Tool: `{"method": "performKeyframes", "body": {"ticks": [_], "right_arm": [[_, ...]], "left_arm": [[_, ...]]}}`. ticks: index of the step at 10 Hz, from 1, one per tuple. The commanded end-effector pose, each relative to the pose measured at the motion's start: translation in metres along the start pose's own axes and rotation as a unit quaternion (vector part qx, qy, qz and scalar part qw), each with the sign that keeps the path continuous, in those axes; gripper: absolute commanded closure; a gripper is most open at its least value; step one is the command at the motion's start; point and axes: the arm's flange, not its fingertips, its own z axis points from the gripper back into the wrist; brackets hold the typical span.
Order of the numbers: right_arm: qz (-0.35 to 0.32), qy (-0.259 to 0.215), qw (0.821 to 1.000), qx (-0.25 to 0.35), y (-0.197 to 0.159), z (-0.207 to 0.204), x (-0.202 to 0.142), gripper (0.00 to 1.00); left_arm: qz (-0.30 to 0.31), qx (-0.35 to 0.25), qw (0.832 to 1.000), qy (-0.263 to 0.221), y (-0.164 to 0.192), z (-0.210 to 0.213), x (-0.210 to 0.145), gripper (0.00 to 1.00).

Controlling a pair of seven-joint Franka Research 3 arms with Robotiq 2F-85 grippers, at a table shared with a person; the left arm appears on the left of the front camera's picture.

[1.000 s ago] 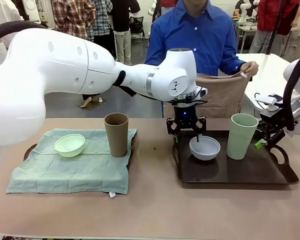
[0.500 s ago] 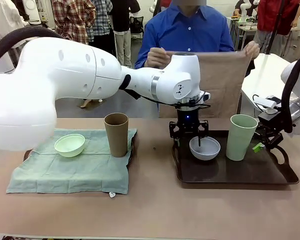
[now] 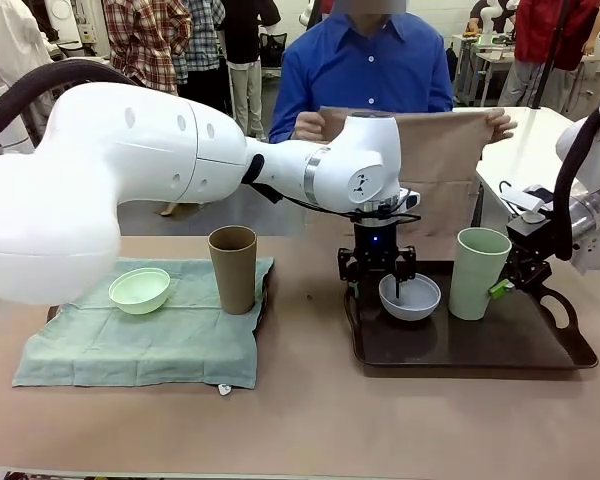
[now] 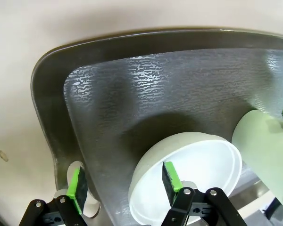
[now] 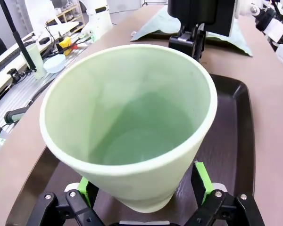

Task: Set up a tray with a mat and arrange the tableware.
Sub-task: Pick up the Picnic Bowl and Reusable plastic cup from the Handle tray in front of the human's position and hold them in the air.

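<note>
Left wrist view: my left gripper (image 4: 122, 174) is released, its 2 fingers straddling the near rim of the pale blue-white bowl (image 4: 203, 165), 1 pad inside, 1 outside over the tray (image 4: 132, 89). My right gripper (image 5: 141, 178), likewise spread, flanks the pale green cup (image 5: 132, 117).

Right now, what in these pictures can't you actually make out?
- Front view: the green cloth covers most of the left tray.
- Front view: the left arm hides part of the person's brown cloth.
- Right wrist view: the green cup hides whether the right gripper touches it.
</note>
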Motion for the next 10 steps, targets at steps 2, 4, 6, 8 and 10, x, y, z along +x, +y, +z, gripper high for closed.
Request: {"method": "performKeyframes", "body": {"ticks": [2, 4, 6, 8, 10], "right_arm": [[0.016, -0.009, 1.0, 0.005, 0.005, -0.011, 0.005, 0.0], [0.041, -0.002, 0.999, 0.009, 0.008, -0.012, 0.003, 0.6], [0.046, -0.002, 0.999, 0.007, 0.011, -0.011, 0.001, 1.0], [0.041, 0.0, 0.999, 0.003, 0.013, -0.01, 0.0, 1.0], [0.038, 0.005, 0.999, 0.0, 0.018, -0.005, 0.002, 1.0]], "left_arm": [[0.016, 0.012, 1.0, 0.0, -0.012, 0.0, 0.01, 0.16], [0.01, 0.007, 1.0, 0.002, -0.015, -0.003, 0.011, 0.71], [0.009, 0.003, 1.0, 0.001, -0.017, 0.0, 0.01, 1.0], [0.006, -0.005, 1.0, -0.004, -0.017, 0.007, 0.005, 1.0], [0.005, -0.013, 1.0, -0.009, -0.014, 0.014, 0.0, 1.0]]}}
